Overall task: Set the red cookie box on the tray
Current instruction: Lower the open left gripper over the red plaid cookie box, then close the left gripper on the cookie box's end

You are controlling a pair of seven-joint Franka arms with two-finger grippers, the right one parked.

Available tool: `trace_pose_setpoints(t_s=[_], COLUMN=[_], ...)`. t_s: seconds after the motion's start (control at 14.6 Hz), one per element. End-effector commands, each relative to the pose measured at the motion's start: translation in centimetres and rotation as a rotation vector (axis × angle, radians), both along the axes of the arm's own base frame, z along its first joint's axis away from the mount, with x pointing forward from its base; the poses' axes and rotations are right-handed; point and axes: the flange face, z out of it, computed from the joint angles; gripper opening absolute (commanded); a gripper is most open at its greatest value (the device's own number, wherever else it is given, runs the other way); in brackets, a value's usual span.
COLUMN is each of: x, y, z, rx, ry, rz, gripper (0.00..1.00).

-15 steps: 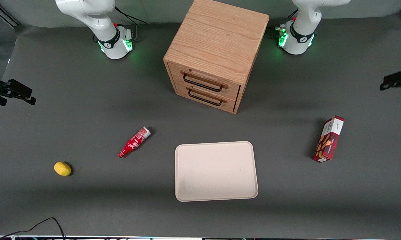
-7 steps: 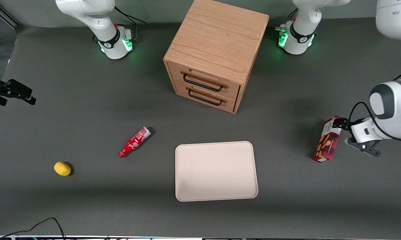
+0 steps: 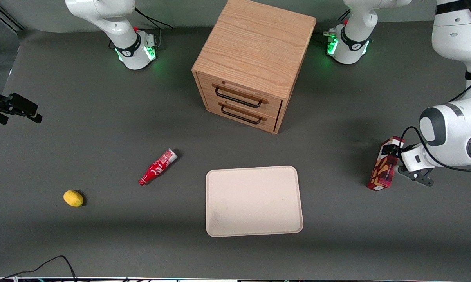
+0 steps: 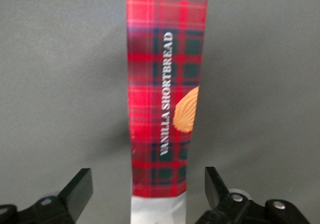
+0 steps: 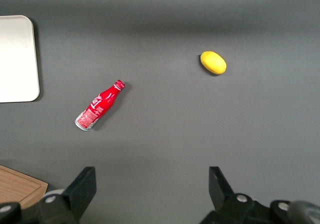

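Surface: dark grey table mat (image 3: pixel 102 129).
Box: I see the dark-red plaid cookie box (image 3: pixel 384 172) on the mat, toward the working arm's end.
Gripper (image 4: pixel 147 191): mine, jaws spread, straddling the box's white end, ungrasped.
Tray: flat cream-beige tray (image 3: pixel 253 201) bare.
Left: grasp, carry, place.

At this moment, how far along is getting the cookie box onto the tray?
Done: the end effector has reached the cookie box, open, with a finger on each side and a gap between finger and box. In hand: positioning the open jaws around the box. Left: closing the grasp, lifting and carrying it to the tray, where nothing lies yet; the box stands on the table.
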Motion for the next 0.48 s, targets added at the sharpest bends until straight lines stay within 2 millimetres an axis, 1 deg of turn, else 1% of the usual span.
trace_pose_setpoints(t_s=[0.0, 0.07, 0.14, 0.21, 0.27, 0.34, 0.41], x=[-0.18, -0.19, -0.14, -0.14, -0.19, -0.43, -0.43], y=[-0.66, -0.82, -1.02, -1.03, -1.03, -0.86, -0.86], z=[-0.57, -0.83, -0.91, -0.91, -0.97, -1.20, -1.21], rx=[-0.021, -0.023, -0.031, -0.032, -0.032, -0.033, -0.034], ry=[-0.024, -0.027, -0.030, -0.030, -0.029, -0.023, -0.023], rz=[-0.002, 0.001, 0.006, 0.007, 0.008, 0.012, 0.012], gripper=[1.00, 1.00, 0.93, 0.75, 0.46, 0.21, 0.00])
